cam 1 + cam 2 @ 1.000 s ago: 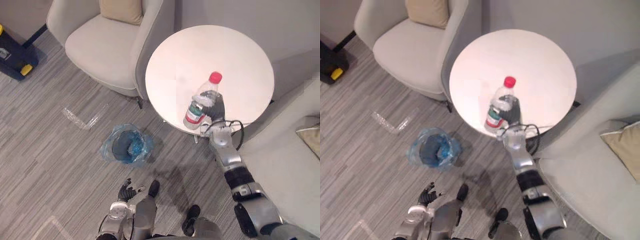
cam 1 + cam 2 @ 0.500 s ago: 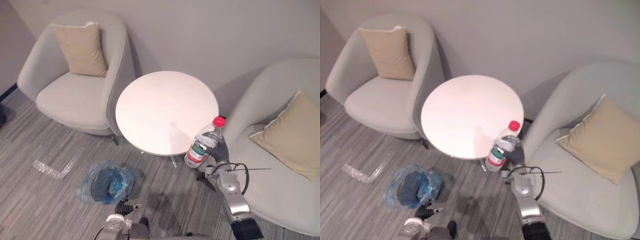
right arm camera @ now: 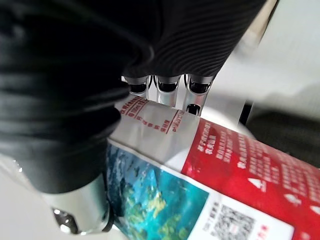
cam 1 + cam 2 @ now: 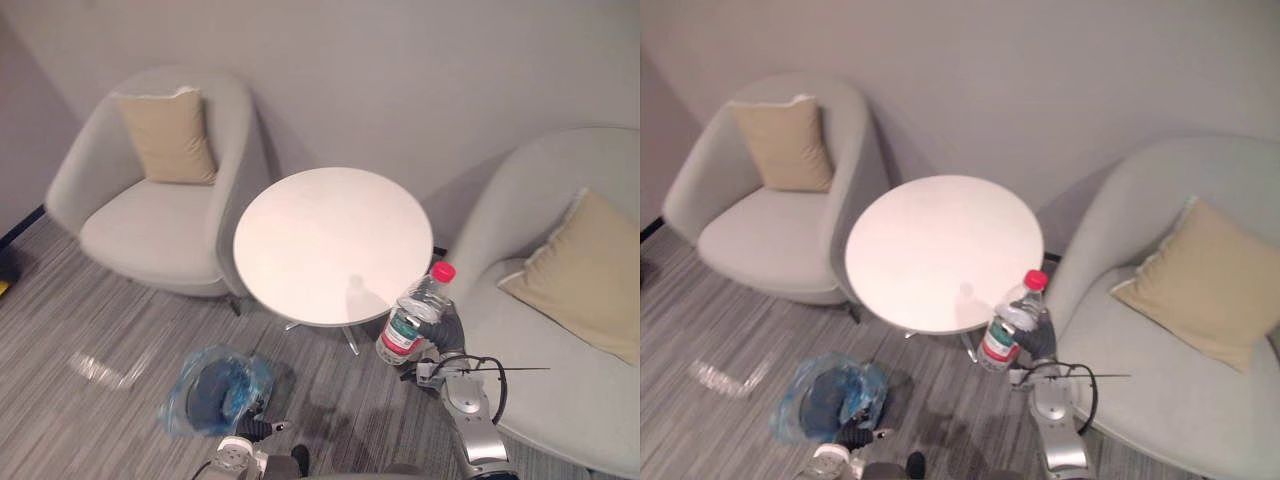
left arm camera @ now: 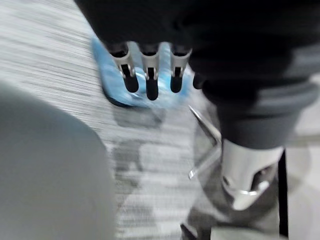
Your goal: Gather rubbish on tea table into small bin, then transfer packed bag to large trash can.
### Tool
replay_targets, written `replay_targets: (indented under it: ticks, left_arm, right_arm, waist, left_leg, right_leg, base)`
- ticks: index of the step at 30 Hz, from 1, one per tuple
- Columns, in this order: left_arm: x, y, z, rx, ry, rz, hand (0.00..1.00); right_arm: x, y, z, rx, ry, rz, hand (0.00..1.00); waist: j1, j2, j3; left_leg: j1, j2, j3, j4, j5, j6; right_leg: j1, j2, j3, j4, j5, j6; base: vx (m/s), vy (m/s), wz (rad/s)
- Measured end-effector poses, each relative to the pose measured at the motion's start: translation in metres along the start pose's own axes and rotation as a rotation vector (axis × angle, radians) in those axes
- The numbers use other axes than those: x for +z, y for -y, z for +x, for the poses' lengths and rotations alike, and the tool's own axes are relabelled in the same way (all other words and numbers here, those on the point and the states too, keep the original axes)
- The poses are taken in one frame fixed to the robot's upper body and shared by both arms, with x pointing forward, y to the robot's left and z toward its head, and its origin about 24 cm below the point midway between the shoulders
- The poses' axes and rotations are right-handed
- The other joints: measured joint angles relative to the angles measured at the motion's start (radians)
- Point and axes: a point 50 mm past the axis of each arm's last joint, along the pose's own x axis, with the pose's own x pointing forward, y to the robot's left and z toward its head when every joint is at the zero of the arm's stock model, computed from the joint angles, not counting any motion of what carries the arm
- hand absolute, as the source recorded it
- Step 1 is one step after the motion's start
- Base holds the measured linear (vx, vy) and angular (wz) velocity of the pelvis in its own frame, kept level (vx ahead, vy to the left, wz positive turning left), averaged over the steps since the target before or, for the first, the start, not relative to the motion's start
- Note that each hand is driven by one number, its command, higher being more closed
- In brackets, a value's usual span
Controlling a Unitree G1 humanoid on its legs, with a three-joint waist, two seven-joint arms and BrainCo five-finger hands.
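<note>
A clear plastic bottle (image 4: pixel 412 318) with a red cap and a red-and-green label hangs just past the near right edge of the round white tea table (image 4: pixel 320 235). My right hand (image 4: pixel 445 335) is shut on it, and the fingers (image 3: pixel 165 89) curl round the label (image 3: pixel 200 175). The small bin (image 4: pixel 215 390), lined with a blue bag, stands on the floor to the table's near left. My left hand (image 4: pixel 248 436) hangs low beside the bin, its straight fingers (image 5: pixel 149 75) holding nothing, with the blue bag (image 5: pixel 167 97) past them.
A grey armchair (image 4: pixel 150 215) with a beige cushion (image 4: pixel 168 135) stands left of the table. A second grey armchair (image 4: pixel 560 300) with its own cushion (image 4: pixel 585 275) is close on the right. Grey striped carpet (image 4: pixel 80 330) lies around the bin.
The camera has swung up and back, so the whole view shifted. My right hand has carried the bottle from over the table's near part to just off its near right edge.
</note>
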Motion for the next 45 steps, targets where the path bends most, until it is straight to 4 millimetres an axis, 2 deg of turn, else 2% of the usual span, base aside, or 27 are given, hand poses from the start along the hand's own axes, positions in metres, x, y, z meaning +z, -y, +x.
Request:
replay_targets:
  ticks: [3, 4, 5, 6, 7, 8, 10, 12, 14, 15, 16, 17, 18, 20, 25, 28, 31, 32, 33, 34, 36, 38, 40, 41, 42, 44, 45]
  left_arm:
    - [0.004, 0.005, 0.0, -0.008, 0.015, -0.026, 0.0]
    - [0.005, 0.006, 0.0, -0.011, 0.021, -0.03, 0.0]
    - [0.006, 0.007, 0.0, -0.014, 0.025, -0.029, 0.0]
    - [0.007, 0.007, 0.0, -0.014, 0.027, -0.027, 0.0]
    - [0.011, 0.006, 0.001, -0.013, 0.038, -0.027, 0.0]
    - [0.011, 0.009, 0.001, -0.02, 0.033, -0.027, 0.0]
    - [0.008, 0.009, 0.0, -0.021, 0.026, -0.02, 0.0]
    - [0.007, 0.012, 0.0, -0.029, 0.026, -0.004, 0.0]
    - [0.007, 0.02, -0.001, -0.053, 0.027, 0.018, 0.0]
    - [0.008, 0.026, -0.001, -0.073, 0.031, 0.039, 0.0]
    - [0.007, 0.026, -0.001, -0.076, 0.03, 0.044, 0.0]
    - [0.006, 0.024, -0.002, -0.073, 0.03, 0.065, 0.0]
    - [0.003, 0.019, -0.002, -0.067, 0.024, 0.091, 0.0]
    - [0.0, 0.018, -0.003, -0.063, 0.017, 0.098, 0.0]
    - [-0.006, 0.013, -0.004, -0.049, -0.002, 0.108, 0.0]
    - [-0.01, 0.007, -0.004, -0.028, -0.019, 0.083, 0.0]
    - [-0.007, 0.003, -0.004, -0.013, -0.005, 0.081, 0.0]
    - [-0.009, 0.004, -0.004, -0.005, -0.012, 0.074, 0.0]
    - [-0.009, 0.003, -0.004, 0.002, -0.014, 0.07, 0.0]
    - [-0.011, 0.001, -0.004, 0.015, -0.022, 0.054, 0.0]
    - [-0.012, -0.006, -0.004, 0.041, -0.031, 0.034, 0.0]
    - [-0.012, -0.008, -0.003, 0.046, -0.036, 0.037, 0.0]
    - [-0.014, -0.008, -0.003, 0.044, -0.045, 0.038, 0.0]
    - [-0.015, -0.01, -0.003, 0.047, -0.05, 0.036, 0.0]
    - [-0.015, -0.004, -0.003, 0.044, -0.057, 0.0, 0.0]
    - [-0.015, 0.002, -0.003, 0.033, -0.058, -0.007, 0.0]
    - [-0.014, 0.002, -0.003, 0.031, -0.054, -0.004, 0.0]
  right_arm:
    - [0.008, 0.0, 0.008, 0.001, 0.037, -0.004, 1.0]
    - [0.01, 0.002, 0.01, 0.002, 0.046, -0.014, 1.0]
    - [0.012, 0.005, 0.012, -0.005, 0.054, -0.023, 1.0]
    - [0.012, 0.005, 0.012, -0.008, 0.055, -0.024, 1.0]
    - [0.014, 0.009, 0.013, -0.022, 0.062, -0.027, 1.0]
    - [0.012, 0.014, 0.012, -0.049, 0.051, -0.032, 1.0]
    - [0.008, 0.017, 0.01, -0.068, 0.03, -0.033, 1.0]
    - [0.007, 0.018, 0.009, -0.078, 0.026, -0.034, 1.0]
    - [0.004, 0.022, 0.006, -0.094, 0.013, -0.035, 1.0]
    - [0.002, 0.024, 0.004, -0.103, 0.004, -0.036, 1.0]
    - [0.001, 0.024, 0.003, -0.105, 0.0, -0.036, 1.0]
    - [-0.001, 0.021, 0.001, -0.11, -0.014, -0.015, 1.0]
    - [-0.002, 0.013, 0.0, -0.1, -0.023, 0.01, 1.0]
    - [-0.002, 0.008, -0.001, -0.083, -0.024, 0.016, 1.0]
    - [-0.014, 0.002, -0.003, -0.065, -0.077, 0.017, 1.0]
    - [-0.021, -0.01, -0.004, -0.026, -0.112, 0.013, 1.0]
    - [-0.022, -0.009, -0.003, -0.02, -0.115, -0.008, 1.0]
    - [-0.022, -0.009, -0.003, -0.01, -0.114, -0.023, 1.0]
    - [-0.022, -0.009, -0.003, -0.004, -0.112, -0.032, 1.0]
    - [-0.023, -0.008, -0.004, 0.008, -0.111, -0.047, 1.0]
    - [-0.021, -0.014, -0.003, 0.045, -0.104, -0.053, 1.0]
    - [-0.021, -0.013, -0.003, 0.048, -0.101, -0.056, 1.0]
    - [-0.021, -0.012, -0.002, 0.046, -0.099, -0.059, 1.0]
    - [-0.021, -0.012, -0.002, 0.046, -0.099, -0.06, 1.0]
    - [-0.021, -0.005, -0.001, 0.035, -0.097, -0.077, 1.0]
    - [-0.018, -0.001, 0.001, 0.03, -0.084, -0.088, 1.0]
    - [-0.018, 0.001, 0.002, 0.026, -0.083, -0.089, 1.0]
  waist:
    - [0.006, 0.031, 0.032]
    - [0.011, 0.04, 0.035]
    - [0.008, 0.042, 0.039]
    - [0.004, 0.037, 0.041]
    - [-0.003, 0.035, 0.049]
    - [-0.016, 0.053, 0.051]
    - [-0.034, 0.049, 0.051]
    - [-0.046, 0.047, 0.05]
    - [-0.053, 0.055, 0.045]
    - [-0.059, 0.077, 0.033]
    - [-0.058, 0.078, 0.032]
    - [-0.053, 0.054, 0.03]
    - [-0.05, 0.04, 0.022]
    - [-0.05, 0.038, 0.018]
    - [-0.039, 0.036, 0.009]
    - [-0.039, 0.023, 0.008]
    - [-0.041, -0.006, 0.027]
    - [-0.042, -0.006, 0.027]
    - [-0.047, 0.002, 0.025]
    - [-0.058, 0.023, 0.027]
    - [-0.06, 0.026, 0.032]
    - [-0.06, 0.018, 0.037]
    - [-0.063, 0.002, 0.029]
    - [-0.064, -0.016, 0.021]
    - [-0.067, 0.021, 0.021]
    - [-0.067, 0.054, 0.019]
    - [-0.068, 0.054, 0.019]
  left_leg:
    - [-0.016, 0.036, -0.049, 0.011, 0.017, -0.028]
    - [-0.031, 0.054, -0.039, 0.002, 0.044, -0.046]
    - [-0.048, 0.054, -0.02, -0.047, 0.125, -0.042]
    - [-0.048, 0.052, -0.013, -0.084, 0.162, -0.041]
    - [-0.068, 0.064, 0.085, -0.082, 0.165, -0.022]
    - [-0.093, 0.082, 0.186, 0.045, 0.073, 0.021]
    - [-0.07, 0.102, 0.305, 0.147, -0.013, 0.053]
    - [-0.018, 0.151, 0.405, 0.189, -0.08, 0.045]
    - [0.039, 0.191, 0.462, 0.16, -0.109, 0.027]
    - [0.068, 0.188, 0.474, 0.064, -0.118, 0.0]
    - [0.078, 0.178, 0.475, 0.025, -0.12, -0.008]
    - [0.095, 0.134, 0.459, -0.056, -0.072, -0.007]
    - [0.112, 0.096, 0.441, -0.131, -0.03, 0.01]
    - [0.13, 0.064, 0.426, -0.183, -0.001, 0.029]
    - [0.186, 0.021, 0.417, -0.305, 0.06, 0.054]
    - [0.184, 0.004, 0.417, -0.322, 0.06, 0.062]
    - [0.18, -0.028, 0.389, -0.277, -0.001, 0.071]
    - [0.177, -0.025, 0.367, -0.248, -0.022, 0.08]
    - [0.178, -0.019, 0.356, -0.239, -0.029, 0.082]
    - [0.182, 0.006, 0.317, -0.217, -0.041, 0.091]
    - [0.182, 0.042, 0.271, -0.207, -0.046, 0.095]
    - [0.193, 0.048, 0.234, -0.205, -0.042, 0.08]
    - [0.21, 0.028, 0.199, -0.198, -0.059, 0.057]
    - [0.217, 0.01, 0.179, -0.183, -0.077, 0.048]
    - [0.208, 0.032, 0.163, -0.145, -0.099, 0.03]
    - [0.183, 0.058, 0.178, -0.082, -0.126, 0.001]
    - [0.168, 0.066, 0.191, -0.036, -0.135, -0.011]
  right_leg:
    - [0.035, 0.05, -0.057, -0.031, 0.001, -0.008]
    - [0.033, 0.075, -0.078, -0.021, -0.003, -0.027]
    - [0.016, 0.077, -0.111, -0.023, -0.002, -0.056]
    - [0.01, 0.068, -0.122, -0.03, 0.001, -0.064]
    - [-0.008, 0.053, -0.184, -0.054, 0.005, -0.083]
    - [-0.018, 0.052, -0.229, -0.059, 0.019, -0.092]
    - [-0.015, 0.032, -0.29, -0.062, 0.034, -0.094]
    - [-0.017, 0.011, -0.354, -0.065, 0.046, -0.084]
    - [-0.015, -0.001, -0.409, -0.066, 0.057, -0.065]
    - [-0.017, -0.001, -0.437, -0.071, 0.068, -0.043]
    - [-0.018, 0.0, -0.44, -0.08, 0.074, -0.034]
    - [-0.018, -0.011, -0.43, -0.113, 0.094, -0.022]
    - [-0.01, -0.019, -0.409, -0.151, 0.112, -0.013]
    - [0.004, -0.031, -0.4, -0.178, 0.129, 0.001]
    - [0.022, -0.046, -0.394, -0.211, 0.16, 0.017]
    - [-0.005, -0.064, -0.389, -0.171, 0.138, 0.028]
    - [-0.038, -0.138, -0.39, 0.003, 0.061, 0.047]
    - [-0.094, -0.147, -0.326, 0.143, 0.075, 0.013]
    - [-0.131, -0.141, -0.292, 0.224, 0.092, -0.037]
    - [-0.212, -0.098, -0.22, 0.336, 0.074, -0.076]
    - [-0.279, 0.016, -0.168, 0.282, 0.024, -0.055]
    - [-0.314, 0.064, -0.17, 0.179, 0.037, -0.055]
    - [-0.311, 0.079, -0.152, 0.014, 0.134, -0.057]
    - [-0.308, 0.072, -0.133, -0.031, 0.239, -0.072]
    - [-0.272, 0.078, -0.161, -0.048, 0.24, -0.08]
    - [-0.229, 0.092, -0.199, -0.096, 0.236, -0.085]
    - [-0.206, 0.096, -0.21, -0.117, 0.233, -0.09]
  base:
    - [-0.2, -0.132, 0.65]
    - [-0.21, -0.125, 0.63]
    - [-0.21, -0.12, 0.69]
    - [-0.23, -0.074, 0.78]
    - [-0.29, -0.067, 0.83]
    - [-0.24, -0.05, 0.84]
    - [-0.21, -0.023, 0.9]
    - [-0.24, 0.047, 0.98]
    - [-0.18, 0.157, 1.09]
    - [-0.14, 0.188, 1.06]
    - [-0.13, 0.254, 0.93]
    - [-0.07, 0.195, 0.68]
    - [-0.07, 0.226, 0.6]
    - [-0.03, 0.15, 0.34]
    - [-0.02, 0.119, 0.07]
    - [-0.01, 0.066, -0.02]
    - [0.03, 0.042, 0.29]
    - [0.09, 0.041, 0.41]
    - [0.16, 0.054, 0.59]
    - [0.16, 0.015, 0.62]
    - [0.22, -0.03, 0.72]
    - [0.26, -0.079, 0.76]
    - [0.27, -0.094, 0.83]
    - [0.32, -0.104, 0.74]
    - [0.32, -0.095, 0.67]
    - [0.28, -0.088, 0.48]
    - [0.24, -0.098, 0.42]
